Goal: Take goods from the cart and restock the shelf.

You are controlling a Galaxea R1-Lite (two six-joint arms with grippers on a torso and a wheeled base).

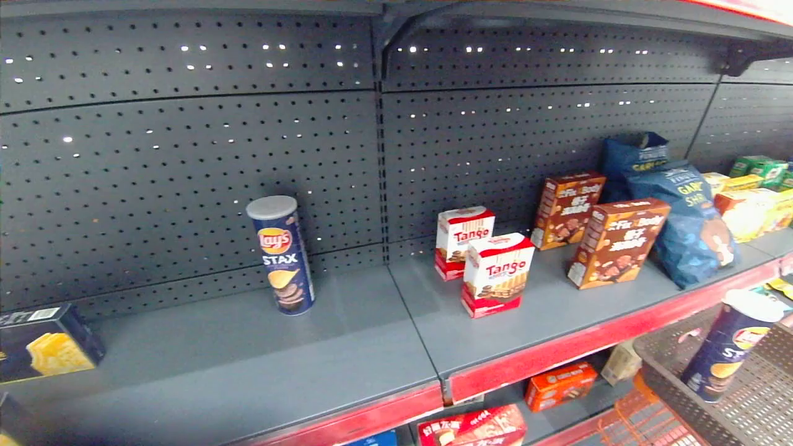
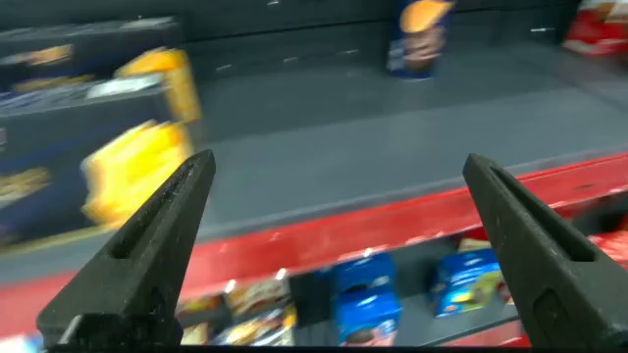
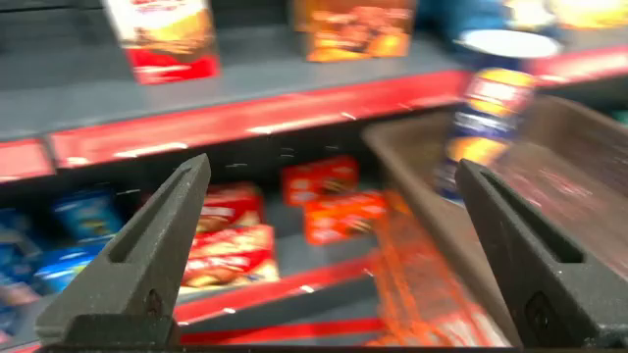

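A blue chip can (image 1: 282, 255) with a grey lid stands upright on the grey shelf (image 1: 248, 353); it also appears in the left wrist view as the can (image 2: 417, 39). A second blue chip can (image 1: 728, 347) stands in the brown cart basket (image 1: 762, 396) at the lower right, seen too as the can (image 3: 491, 108) in the basket (image 3: 569, 186). My left gripper (image 2: 339, 165) is open and empty, in front of the shelf's red edge. My right gripper (image 3: 334, 169) is open and empty, short of the basket.
Two red-and-white wafer boxes (image 1: 495, 272), two brown boxes (image 1: 613, 241) and blue bags (image 1: 687, 223) fill the shelf's right half. A dark box with yellow print (image 1: 43, 341) lies at the left. The lower shelf holds orange and red boxes (image 1: 560, 384).
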